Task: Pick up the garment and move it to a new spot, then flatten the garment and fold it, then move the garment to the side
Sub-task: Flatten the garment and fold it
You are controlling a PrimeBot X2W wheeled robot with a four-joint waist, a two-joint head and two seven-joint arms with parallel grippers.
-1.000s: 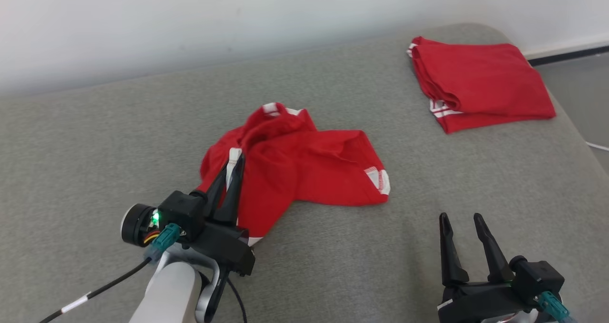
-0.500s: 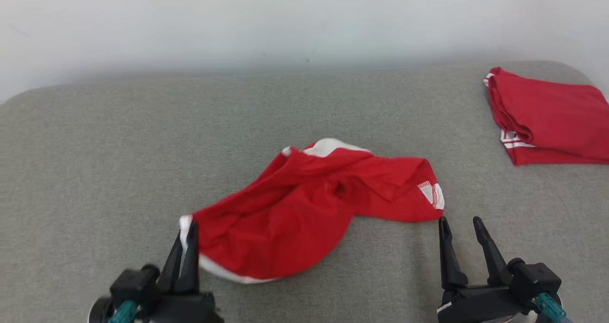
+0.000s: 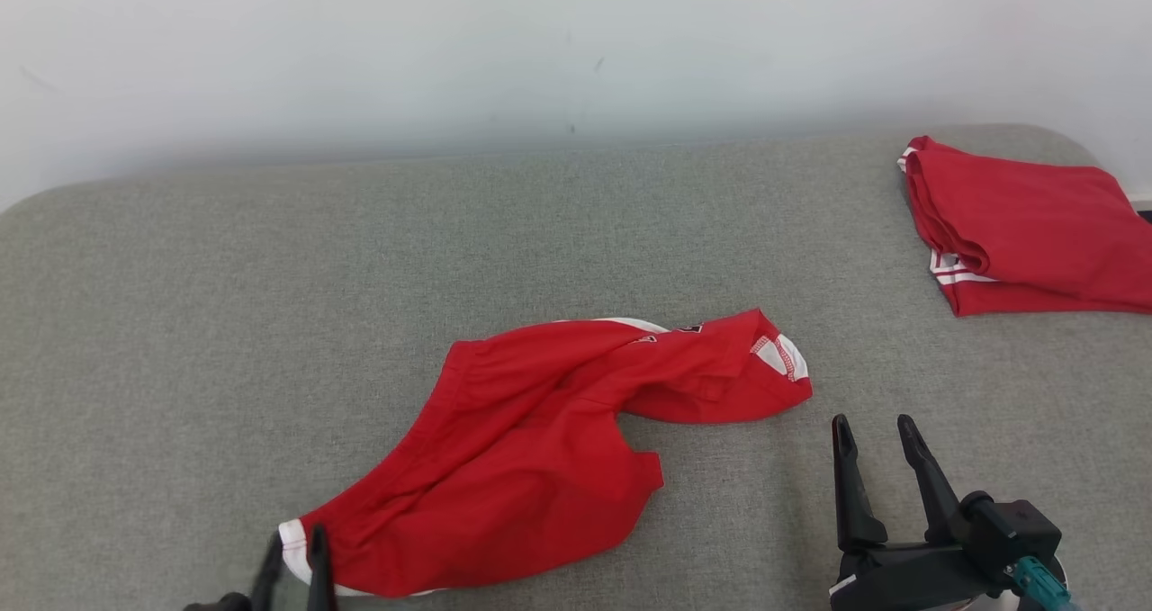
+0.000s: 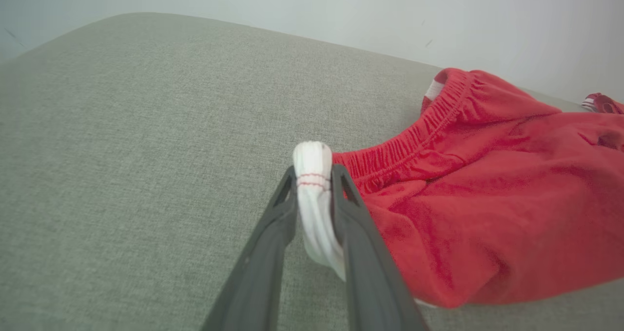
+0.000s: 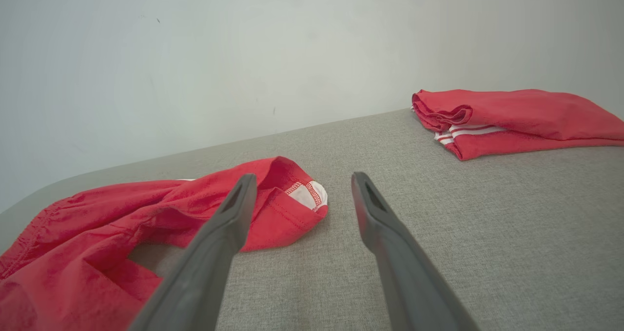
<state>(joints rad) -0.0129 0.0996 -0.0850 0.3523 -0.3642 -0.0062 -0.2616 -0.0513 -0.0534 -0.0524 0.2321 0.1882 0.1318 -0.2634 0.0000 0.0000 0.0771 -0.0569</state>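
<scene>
The garment (image 3: 540,449) is a pair of red shorts with white trim, lying spread out and wrinkled on the grey cushion (image 3: 270,278). Its elastic waistband shows in the left wrist view on the garment (image 4: 487,199). My left gripper (image 3: 295,543) sits at the near-left corner of the cloth. In its own view the left gripper (image 4: 314,172) has the white hem band between its fingers, touching both of them. My right gripper (image 3: 868,426) stands open just right of the shorts' far leg. Nothing lies between the right gripper (image 5: 302,182) fingers, with the garment (image 5: 97,214) to their left.
A second red garment (image 3: 1026,224), folded with white stripes, lies at the cushion's far right; it also appears as the folded garment (image 5: 512,111). A pale wall runs behind the cushion. Bare grey fabric spreads to the left and behind the shorts.
The head camera has shifted. My left gripper drew the white hem toward the near left, stretching the shorts out lower and flatter. Its fingers stand slightly wider apart. The right gripper kept its place.
</scene>
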